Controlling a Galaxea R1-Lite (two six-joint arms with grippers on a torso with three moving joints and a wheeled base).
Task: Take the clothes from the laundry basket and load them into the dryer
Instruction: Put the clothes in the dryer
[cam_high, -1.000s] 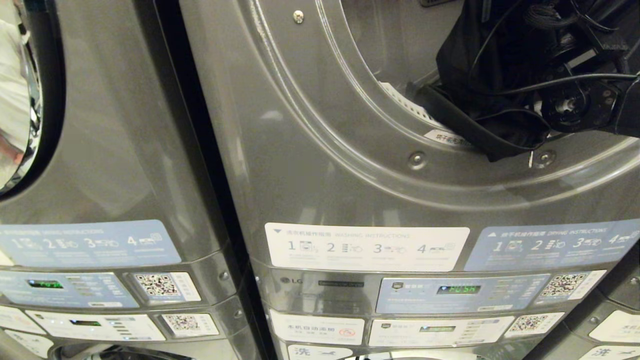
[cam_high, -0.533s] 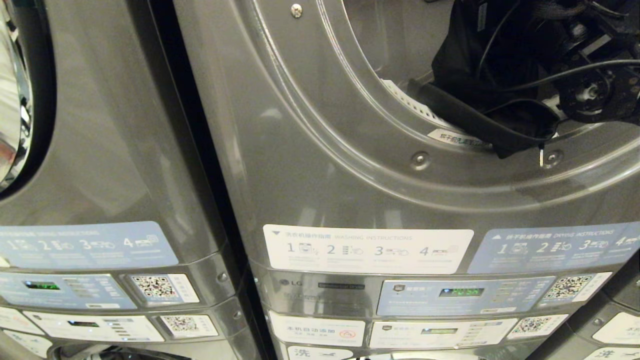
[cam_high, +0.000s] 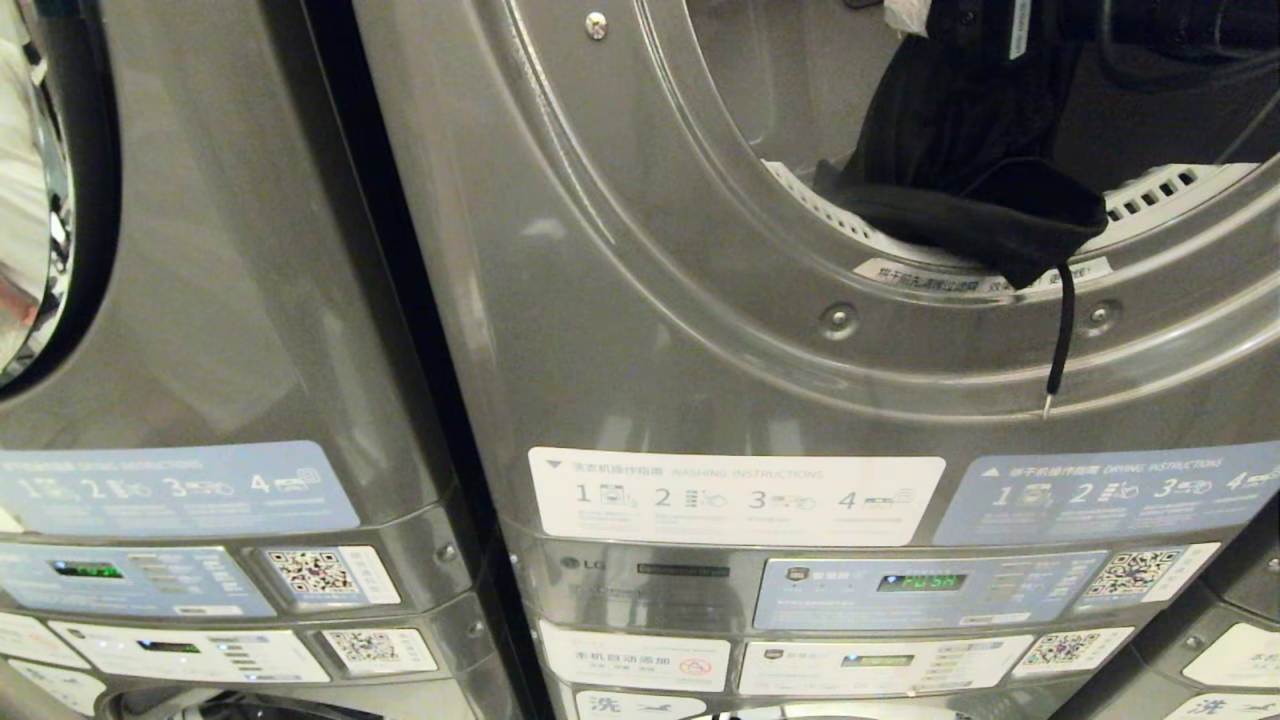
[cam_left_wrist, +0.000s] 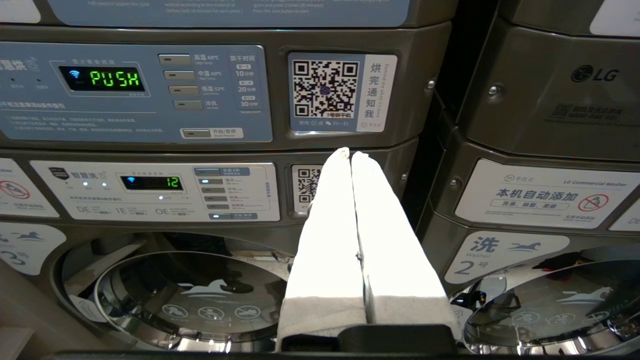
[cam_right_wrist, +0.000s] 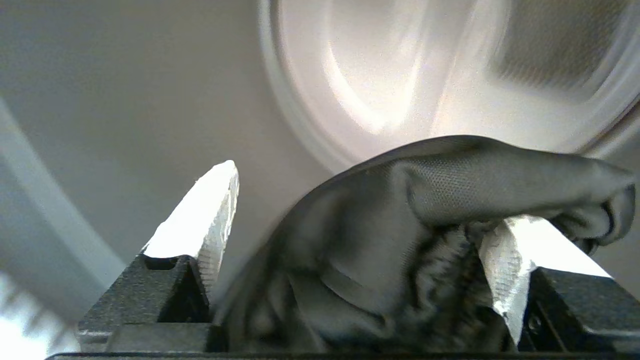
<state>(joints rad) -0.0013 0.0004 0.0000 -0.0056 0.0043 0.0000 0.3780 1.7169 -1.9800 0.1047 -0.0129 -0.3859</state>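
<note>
Releasing the garment (cam_high: 960, 150) into the dryer (cam_high: 640, 300): right hand (cam_right_wrist: 360, 220) is inside the drum mouth, fingers (cam_right_wrist: 210, 215) spread wide, but the black cloth is draped over one pad and bunched between the two, so it is not free of the hand. In the head view the garment hangs over the door rim (cam_high: 1000, 290), partly inside, with a lower fold and a drawstring (cam_high: 1062, 330) trailing outside down the front panel.

To do this well, in my judgement: carry the hand deeper into the drum before pulling out, and shake or tilt the cloth off the pad so it doesn't ride back out. Then push the overhanging fold and string past the rim, or the door will catch them.

Left hand (cam_left_wrist: 352, 165) is parked low, fingers pressed together and empty, facing the control panel (cam_left_wrist: 135, 95).

Hard to tell: the right hand is only partly in the head view; drum depth is blurred in the wrist view; the basket and remaining clothes are not visible, so progress overall is unknown.
</note>
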